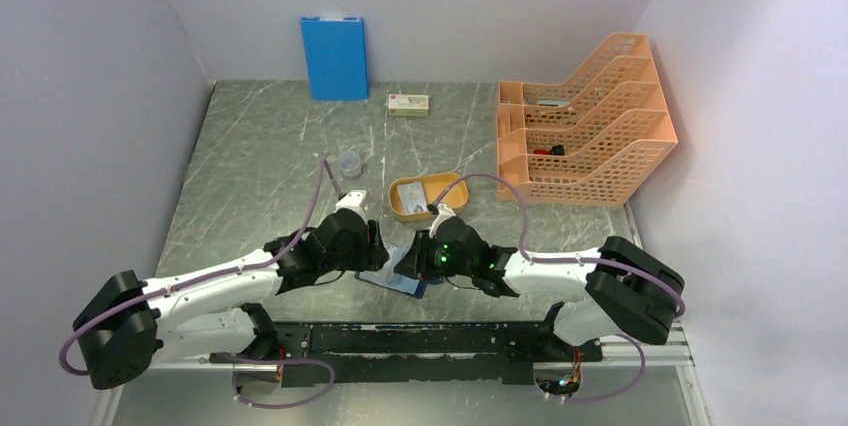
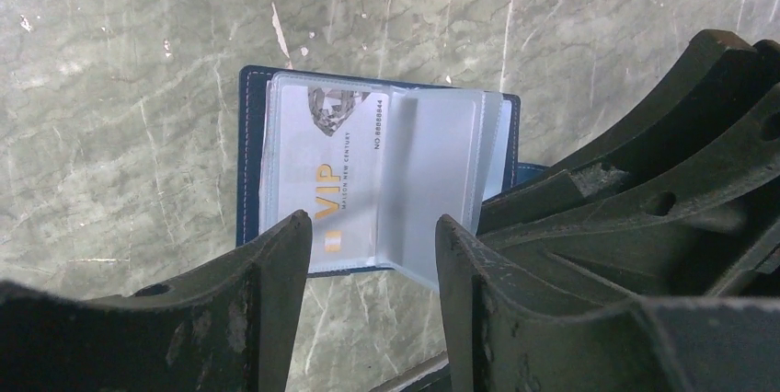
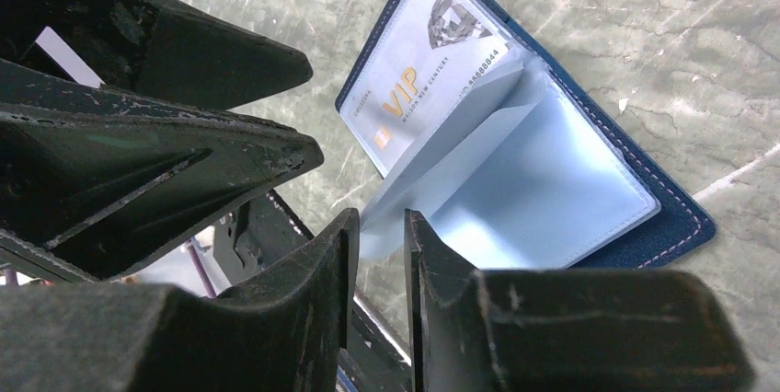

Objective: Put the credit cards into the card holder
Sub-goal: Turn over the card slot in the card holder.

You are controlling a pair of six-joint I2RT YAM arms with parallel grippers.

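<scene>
One VIP card is already tucked into a clear pocket on the left side of the card holder, which lies open on the table, right at the near edge between the two arms. So my read is we're mid-job: one in, and a second card sits in the orange tray just behind the arms.

Left pincer hangs over the holder's near edge, spread wide with nothing in it. Right pincer is nearly closed, just a thin slit. A loose sleeve page stands up off the others, and its corner runs down into that slit. Can't tell if it's actually clamped or just brushing the tips, tbh.

Next move, I'd guess: keep that page lifted so a pocket stays open, then send the free left arm back to the tray. A thin flat card will be fiddly to pick up and line up with the pocket mouth.

View differences: the overhead shot is the only one showing the tray and second card, but the arms hide part of the holder there. The wrist cams show the seated card's print, and only the right one shows the page meeting the fingertips.
</scene>
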